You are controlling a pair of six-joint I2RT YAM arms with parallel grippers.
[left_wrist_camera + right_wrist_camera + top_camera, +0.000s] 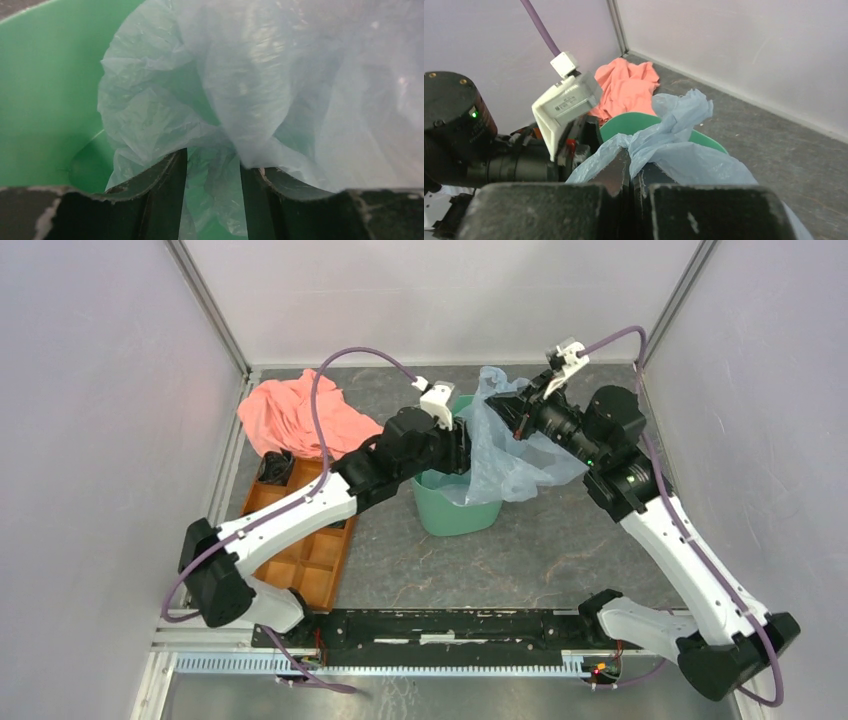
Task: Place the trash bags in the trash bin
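Note:
The mint-green trash bin (455, 510) stands mid-table. The pale blue trash bag (510, 445) hangs half in its mouth and spills over the right rim. My right gripper (517, 412) is shut on a bunched top edge of the bag above the bin's far side; in the right wrist view the gripper (633, 156) pinches the bag (684, 145) over the bin rim (624, 122). My left gripper (466, 448) reaches into the bin mouth. In the left wrist view the gripper (212, 157) is open, with loose bag film (250, 75) over and between its fingers, inside the bin wall (45, 90).
A salmon-pink cloth (290, 415) lies at the back left, also in the right wrist view (626, 85). An orange compartment tray (310, 550) lies left of the bin with a black item (275, 468) at its far end. Enclosure walls surround the table.

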